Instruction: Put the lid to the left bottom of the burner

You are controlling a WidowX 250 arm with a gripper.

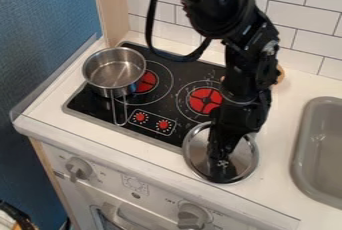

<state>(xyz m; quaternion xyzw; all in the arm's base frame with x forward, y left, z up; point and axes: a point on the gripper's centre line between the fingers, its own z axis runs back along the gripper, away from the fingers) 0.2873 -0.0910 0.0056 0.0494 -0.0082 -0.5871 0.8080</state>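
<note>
Fingers: set of two, on the black gripper (pixel 220 155); how far open, and whether they have hold of anything, I cannot tell. Position: hanging down over the lid, at its middle, beside the small knob (pixel 222 164).

Lid (pixel 244 160): one, round, shiny, so no long axis to match. Location: front right corner of the black stovetop (pixel 150 106), overlapping its edge and the pale counter (pixel 277 144). Whether it lies flat or is slightly raised, I cannot tell.

Governing relation: knob directly under the gripper's tip, or just in front of it, with the rim all around; by my judgement, little sideways travel is needed for a grip. The lid's course from there would run left along the stovetop's front edge, where the pot's handle (pixel 119 111) might be caught.
</note>
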